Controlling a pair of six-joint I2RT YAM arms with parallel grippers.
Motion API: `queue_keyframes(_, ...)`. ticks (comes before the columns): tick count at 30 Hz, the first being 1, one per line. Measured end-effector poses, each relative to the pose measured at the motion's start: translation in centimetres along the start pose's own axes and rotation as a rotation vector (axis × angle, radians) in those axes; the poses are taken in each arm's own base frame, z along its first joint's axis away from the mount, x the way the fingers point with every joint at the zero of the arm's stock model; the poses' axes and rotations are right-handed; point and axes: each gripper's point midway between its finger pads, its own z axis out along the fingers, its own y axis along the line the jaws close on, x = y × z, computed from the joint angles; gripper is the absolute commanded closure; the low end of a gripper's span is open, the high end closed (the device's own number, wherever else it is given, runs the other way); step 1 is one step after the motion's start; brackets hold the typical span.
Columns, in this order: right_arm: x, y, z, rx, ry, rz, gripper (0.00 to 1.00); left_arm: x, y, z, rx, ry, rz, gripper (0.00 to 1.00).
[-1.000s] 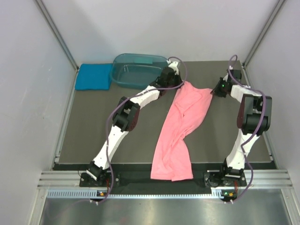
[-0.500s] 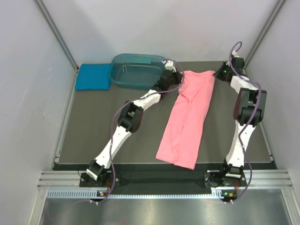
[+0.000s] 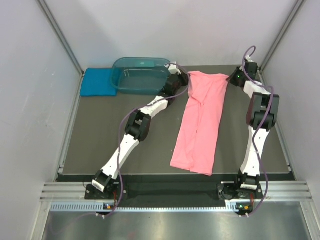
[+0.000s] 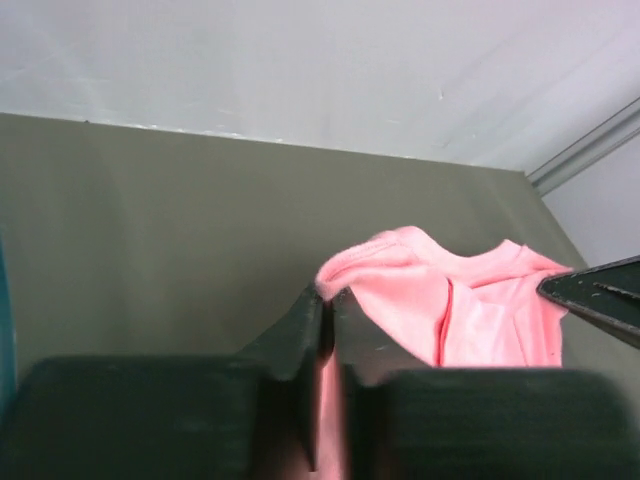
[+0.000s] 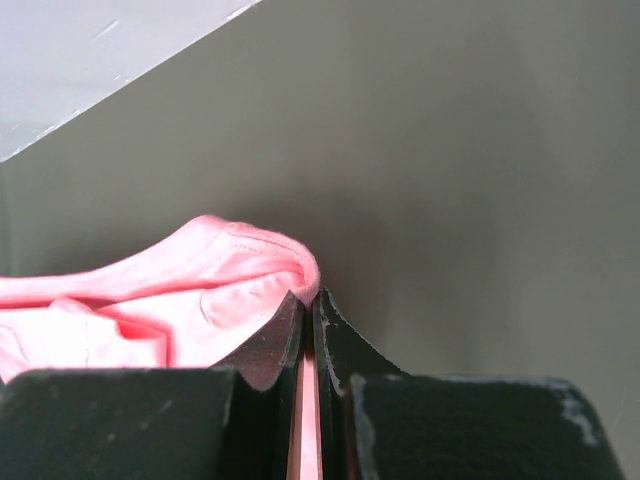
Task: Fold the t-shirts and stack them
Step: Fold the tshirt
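The salmon-pink t-shirt (image 3: 200,125) lay on the table (image 3: 100,140), its far edge stretched between the left claw (image 3: 187,81) and right claw (image 3: 231,79), each pinching a corner. Wrist views showed the pinches close up; only the overhead showed the teal-blue t-shirt (image 3: 97,82), well left of the left claw.

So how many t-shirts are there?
2. The pink t-shirt lies stretched down the table's middle; the blue t-shirt sits folded at the far left, beside the tub. None looks hidden.

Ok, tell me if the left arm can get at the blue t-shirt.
Probably not yet: its jaws are shut on the pink t-shirt, and the tub sits between them and the blue t-shirt.
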Motion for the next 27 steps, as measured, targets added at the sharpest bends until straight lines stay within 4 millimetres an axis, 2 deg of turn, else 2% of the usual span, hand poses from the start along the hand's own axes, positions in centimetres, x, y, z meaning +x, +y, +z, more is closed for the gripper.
queue_keyframes(2, -0.1, 0.0, 0.0, 0.001, -0.002, 0.0, 1.0, -0.4, -0.1, 0.1, 0.003, -0.008, -0.006, 0.56)
queue_keyframes(4, -0.5, 0.0, 0.1, -0.001, -0.009, 0.0, 0.94, -0.7, -0.3, 0.1, 0.006, -0.019, -0.012, 0.14)
queue_keyframes(5, -0.7, 0.1, 0.1, -0.003, -0.013, 0.0, 0.91, -0.9, -0.5, 0.1, 0.017, -0.021, -0.014, 0.06)
queue_keyframes(6, -1.0, 0.1, 0.2, -0.006, -0.02, -0.001, 0.83, -1.0, -0.9, 0.2, 0.021, -0.025, -0.018, 0.01)
queue_keyframes(10, -1.8, 0.4, 0.1, -0.007, -0.021, -0.003, 0.74, -1.0, -0.9, 0.2, 0.022, -0.021, -0.02, 0.01)
queue_keyframes(12, -2.4, 0.6, -0.1, -0.006, -0.018, -0.004, 0.57, -0.8, -0.6, 0.1, 0.019, -0.004, -0.015, 0.01)
queue_keyframes(13, -2.6, 0.8, -0.2, -0.005, -0.016, -0.002, 0.53, -0.7, -0.7, 0.1, 0.023, 0.006, -0.015, 0.01)
queue_keyframes(18, -3.7, 1.1, -1.5, 0.032, 0.019, -0.003, 0.44, -0.3, -2.2, -0.8, 0.054, 0.106, -0.016, 0.01)
queue_keyframes(20, -3.0, 0.6, -2.5, 0.073, 0.063, 0.007, 0.43, -0.6, -3.5, -1.5, 0.075, 0.149, -0.025, 0.01)
queue_keyframes(23, -1.0, -0.4, -4.9, 0.148, 0.153, 0.024, 0.41, -1.6, -6.6, -3.1, 0.124, 0.218, -0.041, 0.04)
queue_keyframes(26, 2.4, -0.9, -9.2, 0.207, 0.248, 0.032, 0.4, -3.2, -10.9, -5.2, 0.191, 0.278, -0.044, 0.1)
queue_keyframes(27, 3.6, -1.0, -10.9, 0.224, 0.283, 0.034, 0.4, -3.8, -12.7, -6.2, 0.217, 0.3, -0.046, 0.16)
